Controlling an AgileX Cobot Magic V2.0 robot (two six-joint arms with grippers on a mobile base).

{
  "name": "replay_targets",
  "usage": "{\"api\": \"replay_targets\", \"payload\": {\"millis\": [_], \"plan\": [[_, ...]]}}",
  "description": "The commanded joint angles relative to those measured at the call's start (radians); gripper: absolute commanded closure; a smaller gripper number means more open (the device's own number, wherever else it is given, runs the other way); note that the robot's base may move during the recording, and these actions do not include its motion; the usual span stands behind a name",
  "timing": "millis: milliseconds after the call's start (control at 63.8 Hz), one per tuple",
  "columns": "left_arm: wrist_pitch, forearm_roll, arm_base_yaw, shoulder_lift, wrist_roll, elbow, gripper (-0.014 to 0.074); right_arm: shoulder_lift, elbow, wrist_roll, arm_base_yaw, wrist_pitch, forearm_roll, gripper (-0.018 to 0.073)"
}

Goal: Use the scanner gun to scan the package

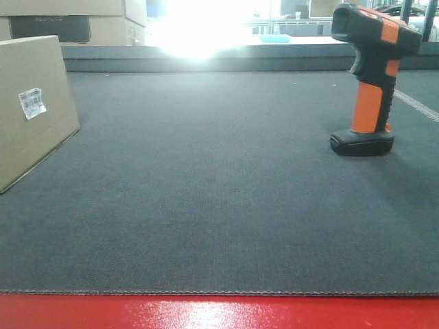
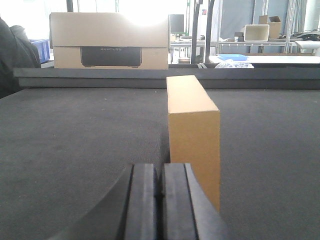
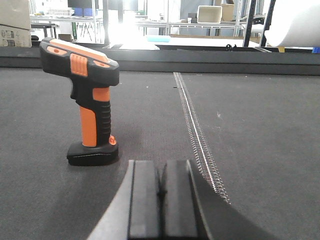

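Observation:
The package (image 1: 31, 106), a plain tan cardboard box with a small white barcode label (image 1: 31, 103), stands at the left edge of the dark mat. In the left wrist view the package (image 2: 192, 127) stands end-on just ahead and slightly right of my left gripper (image 2: 161, 172), which is shut and holds nothing. The scanner gun (image 1: 374, 75), black head with an orange stripe and orange handle, stands upright on its black base at the right. My right gripper (image 3: 161, 167) is shut and empty, with the scanner gun (image 3: 90, 100) standing ahead to its left.
A dark mat (image 1: 206, 192) covers the table, with a red table edge (image 1: 219, 312) at the front. Cardboard boxes with a dark panel (image 2: 110, 47) stand beyond the raised back ledge (image 2: 100, 77). A stitched seam (image 3: 197, 135) runs along the mat right of the scanner gun.

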Motion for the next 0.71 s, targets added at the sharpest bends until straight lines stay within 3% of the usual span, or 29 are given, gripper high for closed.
{"api": "replay_targets", "payload": {"millis": [0,690], "plan": [[-0.022,0.002,-0.007,-0.006,-0.007,-0.003,0.0707,-0.004,0.003,0.003,-0.002,-0.008,-0.006,0.0713],[-0.022,0.002,-0.007,-0.006,-0.007,-0.003,0.0707,-0.004,0.003,0.003,-0.002,-0.008,-0.006,0.0713]]}}
